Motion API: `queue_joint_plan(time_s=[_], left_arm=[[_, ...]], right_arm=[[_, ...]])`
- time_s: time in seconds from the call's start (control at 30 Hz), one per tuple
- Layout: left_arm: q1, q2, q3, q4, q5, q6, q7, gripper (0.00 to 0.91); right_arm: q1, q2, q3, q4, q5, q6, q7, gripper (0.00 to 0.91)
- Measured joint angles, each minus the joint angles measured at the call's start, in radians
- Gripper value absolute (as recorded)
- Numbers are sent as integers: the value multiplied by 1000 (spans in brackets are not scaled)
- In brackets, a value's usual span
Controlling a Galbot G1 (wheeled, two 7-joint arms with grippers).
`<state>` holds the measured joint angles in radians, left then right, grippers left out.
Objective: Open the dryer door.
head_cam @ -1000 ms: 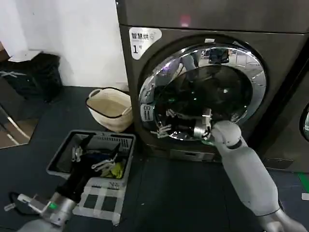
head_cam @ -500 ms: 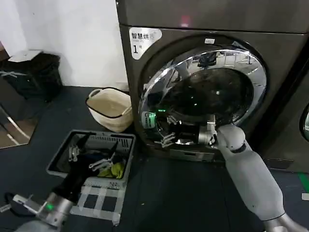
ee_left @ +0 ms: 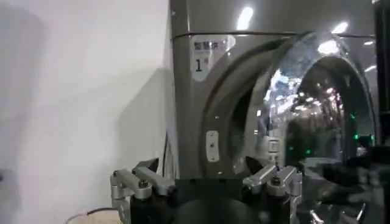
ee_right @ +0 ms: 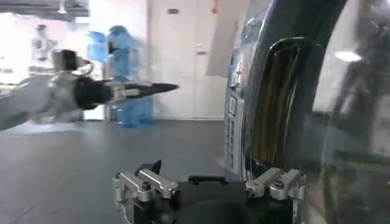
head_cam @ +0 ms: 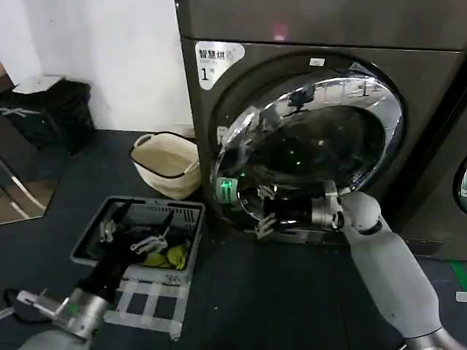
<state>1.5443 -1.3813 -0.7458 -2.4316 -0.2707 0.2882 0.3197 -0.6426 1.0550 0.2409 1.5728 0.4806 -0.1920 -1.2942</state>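
Observation:
The dryer door (head_cam: 314, 138), a chrome-rimmed porthole of dark glass, stands partly swung out from the grey dryer (head_cam: 211, 102), its left edge away from the front and its right side still at the machine. My right gripper (head_cam: 264, 215) is open at the door's lower left rim. In the right wrist view the right gripper (ee_right: 204, 173) has one finger beside the door's edge (ee_right: 280, 103). My left gripper (head_cam: 117, 262) hangs low over the grey crate, and the left wrist view shows the left gripper (ee_left: 201, 173) open and empty, facing the door (ee_left: 317, 115).
A cream woven basket (head_cam: 166, 162) stands on the floor left of the dryer. A grey plastic crate (head_cam: 95, 226) with clothes lies in front of it. A black bin (head_cam: 51, 109) sits at the far left wall. Another machine (head_cam: 445, 204) adjoins on the right.
The door's left edge has swung further out from the dryer. My right gripper moved down and toward me with the rim. The left arm barely shifted.

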Motion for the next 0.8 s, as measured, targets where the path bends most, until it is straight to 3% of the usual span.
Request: queue_joint_plan(time_s=[0.43, 0.8], left_arm=[[-29, 49, -34, 28, -66, 13, -2, 907], [-116, 181, -41, 124, -222, -48, -39, 907]], right_arm=[[-32, -32, 22, 6, -3, 17, -129, 907], [-101, -73, 49, 48, 5, 55, -168, 907]])
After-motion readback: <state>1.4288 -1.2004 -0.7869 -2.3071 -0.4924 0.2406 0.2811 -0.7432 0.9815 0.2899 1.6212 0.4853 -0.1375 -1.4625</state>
